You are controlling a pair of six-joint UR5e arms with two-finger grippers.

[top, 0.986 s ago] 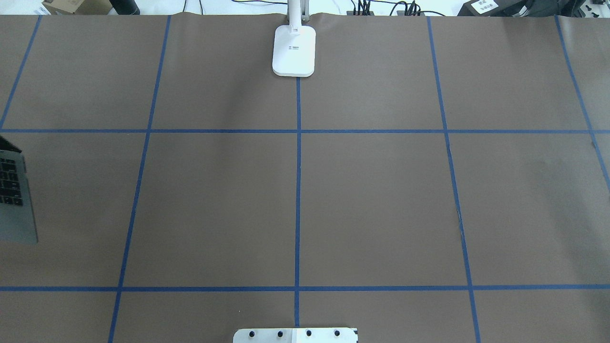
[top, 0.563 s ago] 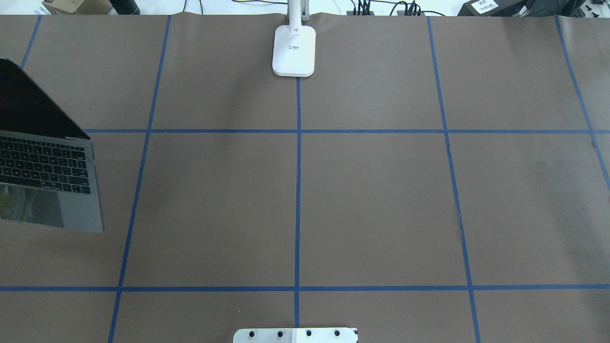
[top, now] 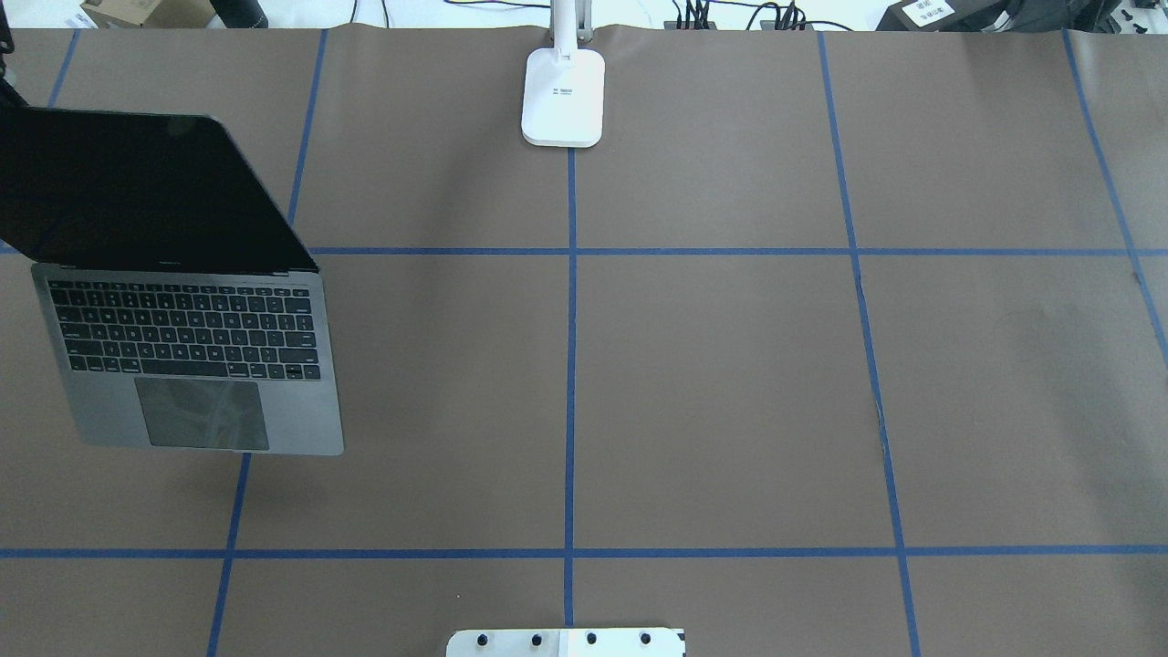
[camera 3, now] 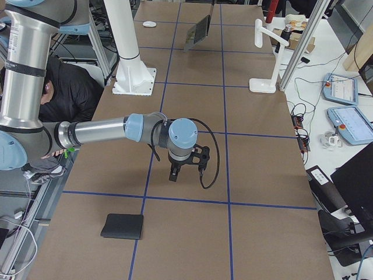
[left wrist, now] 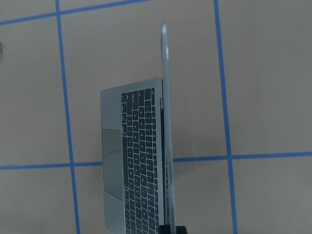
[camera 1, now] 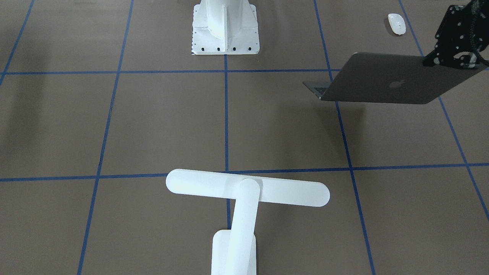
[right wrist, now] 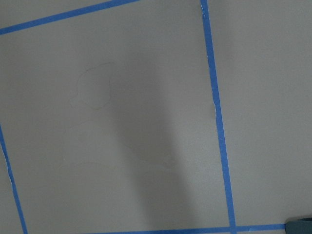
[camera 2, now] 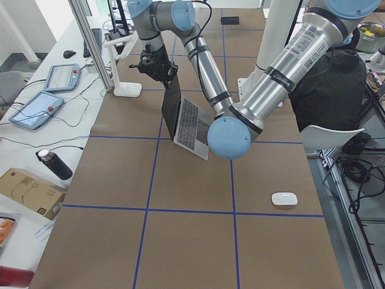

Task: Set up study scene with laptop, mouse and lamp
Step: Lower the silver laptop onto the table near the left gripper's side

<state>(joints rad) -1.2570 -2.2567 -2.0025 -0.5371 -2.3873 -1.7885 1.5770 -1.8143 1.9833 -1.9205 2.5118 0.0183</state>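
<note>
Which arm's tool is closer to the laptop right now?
Left. The left tool grips the open lid of the laptop at its top edge. The right tool hangs over the table far away, toward the other end.

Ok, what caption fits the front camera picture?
Left gripper holds the open laptop by its lid; lamp nearest the camera, mouse beyond.

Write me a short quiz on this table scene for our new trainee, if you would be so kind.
1. True or false: the laptop lies closed on the table.
2. The mouse is: A) on top of the laptop; B) on the table, apart from the laptop; C) held in a hand.
3. Which hand grips the laptop by its screen?
Key: 1 false, it is open; 2 B; 3 the left hand.
</note>
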